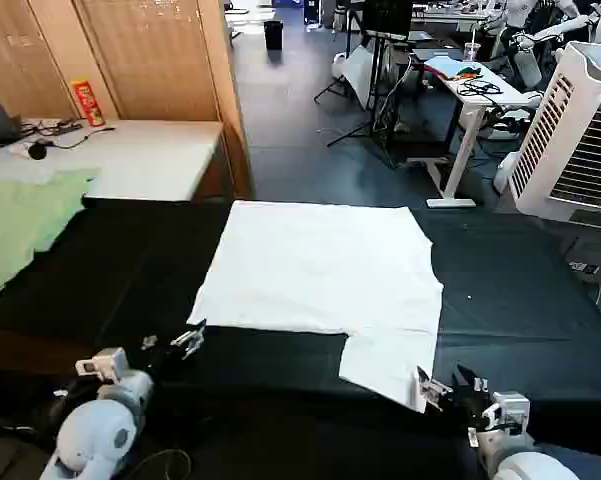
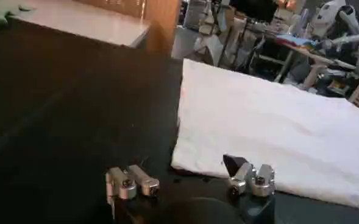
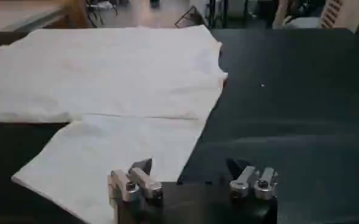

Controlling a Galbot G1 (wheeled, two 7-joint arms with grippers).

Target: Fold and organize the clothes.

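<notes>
White T-shirt [image 1: 320,265] lies flat on the black table [image 1: 520,300]; left tool [image 1: 170,343] and right tool [image 1: 446,385], both wide, flank its near corners for pinching.

pale green garment [image 1: 25,222] lies at the black table's [image 1: 520,300] left end, red can [image 1: 87,102] upright on the white desk [image 1: 140,155] behind.

Left hand [image 1: 173,343] and right hand [image 1: 450,385] hover low, fingers spread.

No text, label or number can be read anywhere.
</notes>
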